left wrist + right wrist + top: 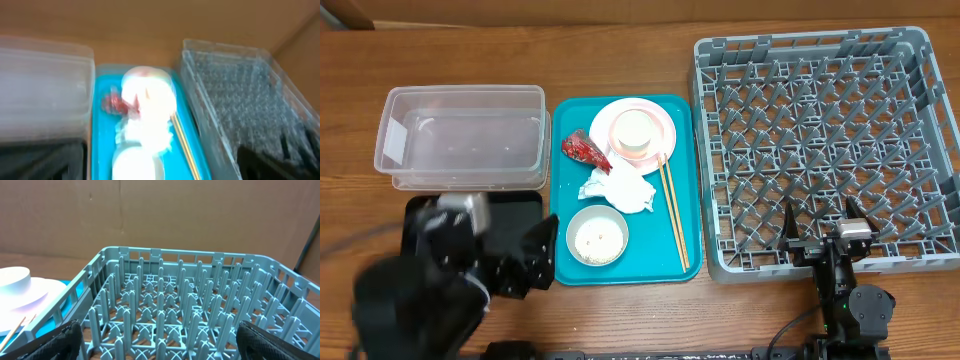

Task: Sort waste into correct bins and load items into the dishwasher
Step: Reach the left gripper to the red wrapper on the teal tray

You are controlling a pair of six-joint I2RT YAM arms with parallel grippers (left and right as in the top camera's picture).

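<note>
A crumpled red wrapper [584, 150] lies at the left edge of a teal tray [645, 255], in the middle of the table. A white napkin [618, 188] lies just beside it, toward 5 o'clock. A pair of chopsticks [672, 210] lies along the tray's right side, its long axis running from 12 o'clock down to about 5 o'clock.

The left gripper [535, 258] sits just off the tray's lower left corner, and the wrapper lies at roughly 1 o'clock from it, with the napkin nearer to 2 o'clock. The gripper is blurred in both views that show it, but its jaws stand wide open.

The tub [460, 95] is at 11 o'clock from that gripper. The black tray [525, 205] lies partly under the left arm.

The right gripper [818, 232] is well apart from the waste. It hangs at the near edge of the grey rack [705, 150], with its fingers spread wide and holding nothing.

I judge the left arm the nearer one for either piece of waste, and both bins are on its side.
</note>
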